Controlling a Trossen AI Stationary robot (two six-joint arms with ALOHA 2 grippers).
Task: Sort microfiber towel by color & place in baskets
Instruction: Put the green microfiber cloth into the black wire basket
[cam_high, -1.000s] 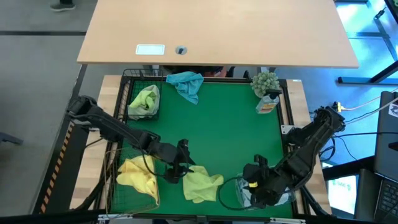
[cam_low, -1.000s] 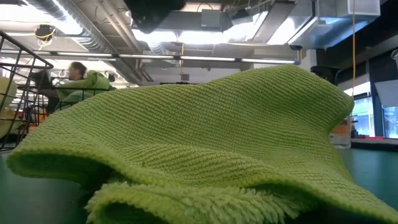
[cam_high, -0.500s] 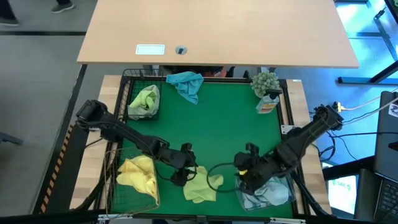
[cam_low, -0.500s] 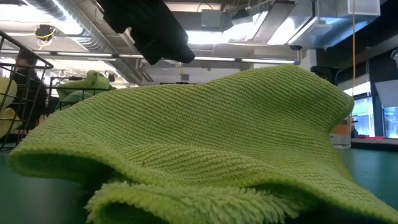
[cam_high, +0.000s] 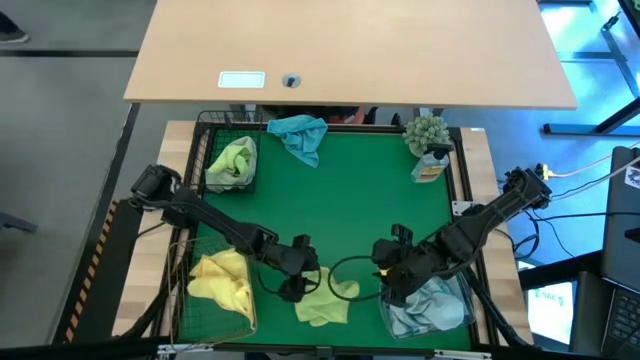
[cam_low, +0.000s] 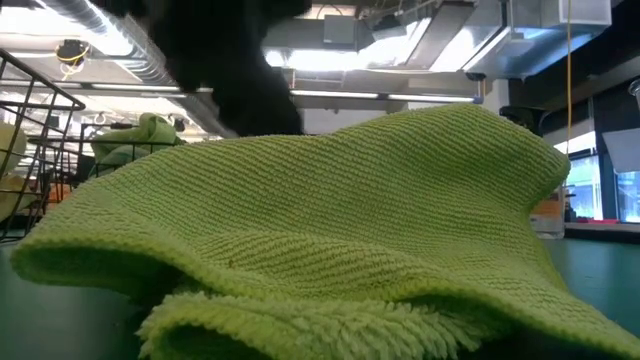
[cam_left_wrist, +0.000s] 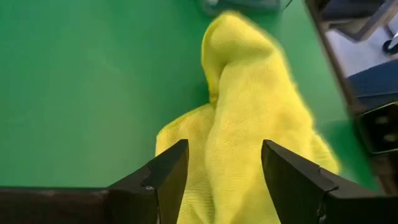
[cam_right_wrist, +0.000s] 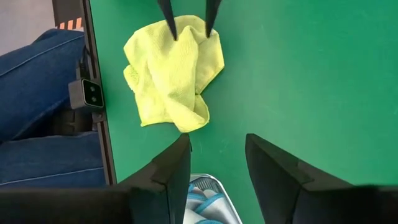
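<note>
A yellow towel (cam_high: 325, 300) lies crumpled on the green mat near the table's front edge; it also shows in the left wrist view (cam_left_wrist: 249, 106), the right wrist view (cam_right_wrist: 171, 81) and fills the low view (cam_low: 330, 230). My left gripper (cam_high: 297, 282) is open, its fingers over the towel. My right gripper (cam_high: 385, 272) is open and empty, left of the clear tub (cam_high: 468, 300) that holds blue towels. The tan wire basket (cam_high: 180, 300) holds a yellow towel, and the black wire basket (cam_high: 205, 150) holds a lime-green one. My left gripper comes down slanting from the table's left toward the yellow towel's left end (cam_right_wrist: 186, 37). I cannot tell whether its open fingers (cam_left_wrist: 165, 180) touch the cloth.
A blue towel (cam_high: 300, 135) lies at the mat's far edge beside the black basket. A small potted plant (cam_high: 428, 135) stands at the far right corner. A person's jeans-clad leg (cam_right_wrist: 37, 93) shows beyond the table's front edge.
My left gripper has gone toward the table's right and down, over the yellow towel's left end. My right gripper has moved from above the clear tub toward the table's left and far side, and the blue towels now show in the tub.
</note>
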